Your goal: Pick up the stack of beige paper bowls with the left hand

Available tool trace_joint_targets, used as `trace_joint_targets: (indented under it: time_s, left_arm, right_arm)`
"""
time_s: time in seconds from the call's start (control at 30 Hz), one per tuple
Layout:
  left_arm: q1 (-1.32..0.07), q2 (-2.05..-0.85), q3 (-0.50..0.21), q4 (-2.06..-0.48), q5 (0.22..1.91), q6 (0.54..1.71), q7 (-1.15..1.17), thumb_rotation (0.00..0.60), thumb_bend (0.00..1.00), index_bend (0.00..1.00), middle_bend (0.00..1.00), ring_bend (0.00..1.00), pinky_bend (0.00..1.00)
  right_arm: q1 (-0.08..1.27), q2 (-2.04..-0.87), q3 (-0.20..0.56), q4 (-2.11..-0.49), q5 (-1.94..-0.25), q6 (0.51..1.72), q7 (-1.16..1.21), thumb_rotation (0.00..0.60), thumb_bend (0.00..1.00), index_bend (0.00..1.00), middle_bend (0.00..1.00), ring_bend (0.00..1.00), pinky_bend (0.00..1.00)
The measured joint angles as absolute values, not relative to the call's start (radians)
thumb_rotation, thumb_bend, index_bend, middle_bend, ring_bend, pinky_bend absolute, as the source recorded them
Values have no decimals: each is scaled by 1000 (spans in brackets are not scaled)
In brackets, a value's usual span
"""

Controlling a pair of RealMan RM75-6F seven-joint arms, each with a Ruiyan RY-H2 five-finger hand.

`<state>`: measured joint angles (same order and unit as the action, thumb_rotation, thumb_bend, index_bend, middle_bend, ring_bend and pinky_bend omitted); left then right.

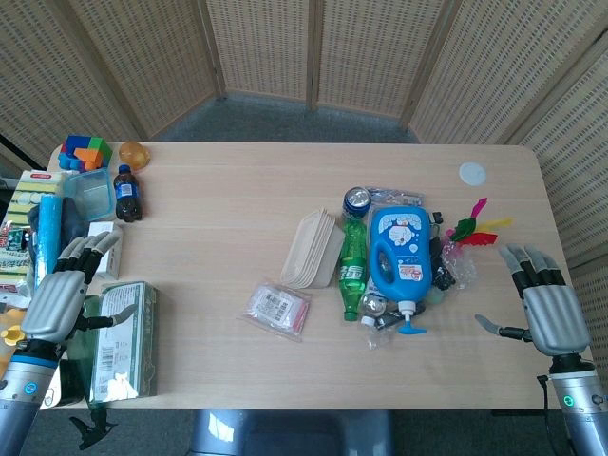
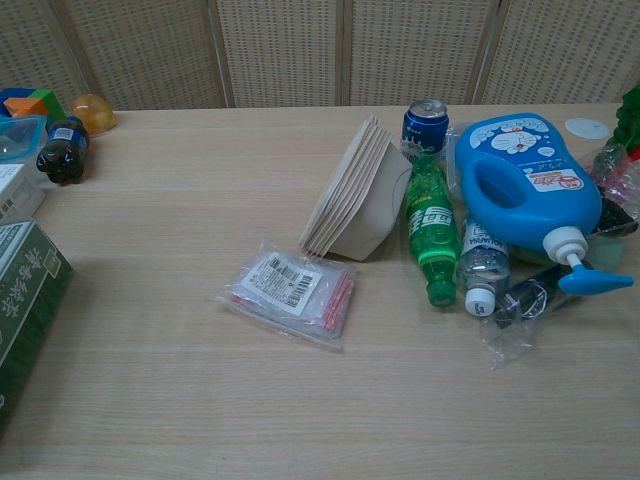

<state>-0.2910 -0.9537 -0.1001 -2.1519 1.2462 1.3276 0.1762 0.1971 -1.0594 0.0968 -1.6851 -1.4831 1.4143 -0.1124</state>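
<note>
The stack of beige paper bowls (image 1: 312, 249) lies on its side near the table's middle, leaning against a green bottle (image 1: 352, 267); the chest view shows the bowls (image 2: 350, 192) just left of that bottle (image 2: 429, 230). My left hand (image 1: 63, 292) hovers open at the table's left edge over a green box (image 1: 122, 339), far from the bowls. My right hand (image 1: 549, 308) hangs open off the right edge. Neither hand shows in the chest view.
A clear plastic packet (image 1: 277, 308) lies in front of the bowls. Right of them are a blue can (image 1: 356, 199), a blue detergent jug (image 1: 401, 252) and a small water bottle (image 2: 478, 265). A cola bottle (image 1: 126, 194), toy blocks (image 1: 85, 152) and boxes crowd the left edge.
</note>
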Motion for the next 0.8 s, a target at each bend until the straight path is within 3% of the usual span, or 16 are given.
trace_joint_targets:
  time_s: [0.37, 0.8]
  left_arm:
    - [-352, -947, -122, -2113, 1252, 1244, 192, 481, 239, 0, 0, 0, 0]
    - [-574, -950, -164, -1924, 1285, 932, 175, 600, 256, 0, 0, 0, 0]
  right_arm:
    - [192, -1057, 96, -1682, -1483, 1416, -105, 360, 161, 0, 0, 0, 0]
    - [168, -1039, 88, -1699, -1497, 1447, -105, 363, 162, 0, 0, 0, 0]
